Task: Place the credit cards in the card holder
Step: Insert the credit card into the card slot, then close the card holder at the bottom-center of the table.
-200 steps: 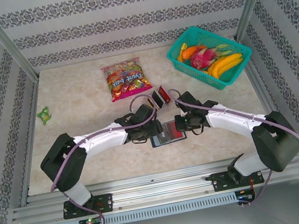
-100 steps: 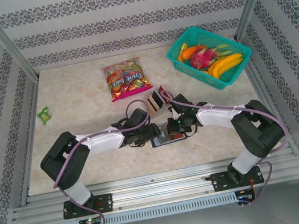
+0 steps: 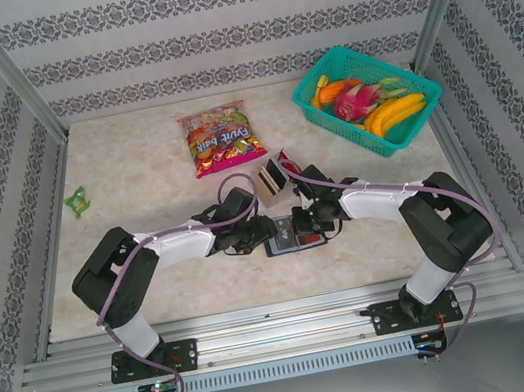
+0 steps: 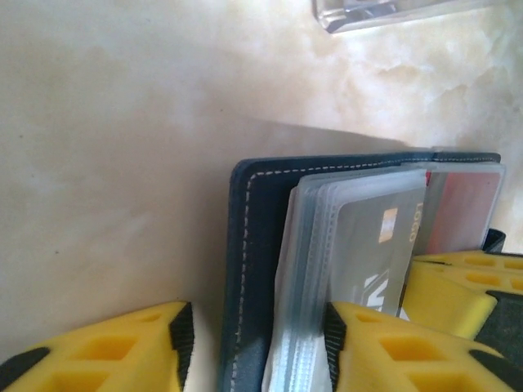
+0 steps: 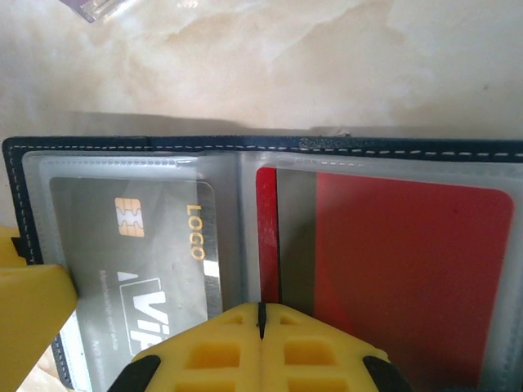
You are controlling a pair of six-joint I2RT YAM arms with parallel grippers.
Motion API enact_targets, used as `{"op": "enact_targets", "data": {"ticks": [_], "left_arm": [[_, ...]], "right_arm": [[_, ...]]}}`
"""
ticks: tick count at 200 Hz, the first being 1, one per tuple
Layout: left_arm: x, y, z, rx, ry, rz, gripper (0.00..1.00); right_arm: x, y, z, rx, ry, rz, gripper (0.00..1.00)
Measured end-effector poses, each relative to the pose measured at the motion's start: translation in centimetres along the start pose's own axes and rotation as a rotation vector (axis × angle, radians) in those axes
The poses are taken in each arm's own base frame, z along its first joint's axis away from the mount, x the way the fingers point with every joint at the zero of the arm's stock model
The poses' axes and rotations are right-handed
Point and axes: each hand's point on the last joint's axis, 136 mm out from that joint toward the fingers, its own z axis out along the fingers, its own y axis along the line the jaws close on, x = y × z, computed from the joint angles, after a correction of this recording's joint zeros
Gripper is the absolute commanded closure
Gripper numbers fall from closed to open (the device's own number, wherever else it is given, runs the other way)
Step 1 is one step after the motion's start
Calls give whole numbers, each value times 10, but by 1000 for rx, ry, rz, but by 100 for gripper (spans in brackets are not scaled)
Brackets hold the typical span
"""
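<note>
The card holder (image 3: 296, 243) lies open on the table between both arms, navy with clear sleeves (image 4: 253, 212) (image 5: 122, 144). A dark grey credit card (image 5: 139, 245) (image 4: 376, 253) sits in its left sleeve and a red one (image 5: 392, 269) (image 4: 462, 212) in its right. My left gripper (image 3: 266, 232) (image 4: 253, 343) is open, straddling the holder's left cover and sleeves. Its right pad touches the sleeves and its left pad stands off the cover. My right gripper (image 3: 305, 223) (image 5: 261, 314) is shut, tips on the holder's middle. More credit cards (image 3: 277, 177) stand just behind.
A snack bag (image 3: 219, 138) lies at the back centre. A teal basket (image 3: 310, 96) of fruit stands at the back right. A small green thing (image 3: 77, 199) lies at the far left. A clear plastic piece (image 4: 392, 12) sits just beyond the holder.
The left gripper's jaws have narrowed around the holder's left edge. The right arm has shifted left, closer over the holder, with its fingers still shut.
</note>
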Motion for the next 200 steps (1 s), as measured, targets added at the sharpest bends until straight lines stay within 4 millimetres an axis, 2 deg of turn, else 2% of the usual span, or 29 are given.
{"op": "enact_targets", "data": {"ticks": [37, 55, 70, 91, 117, 156, 200], "left_arm": [[-1, -10, 7, 57, 12, 12, 88], [-2, -15, 7, 74, 10, 17, 96], [-1, -19, 4, 87, 9, 27, 98], [-1, -28, -5, 111, -2, 44, 98], [-2, -35, -15, 125, -11, 62, 98], [-3, -38, -18, 129, -14, 73, 98], [-3, -39, -19, 123, -10, 76, 98]], "right_arm": [[-2, -1, 0, 3, -6, 2, 92], [-4, -6, -4, 17, -15, 11, 82], [-4, -7, -13, 35, -28, 2, 70], [-9, -10, -37, 76, -94, -23, 55], [-17, -20, -57, 173, -153, -53, 50], [-7, -41, -48, 304, -105, -76, 43], [-4, -41, -28, 382, -48, -128, 43]]}}
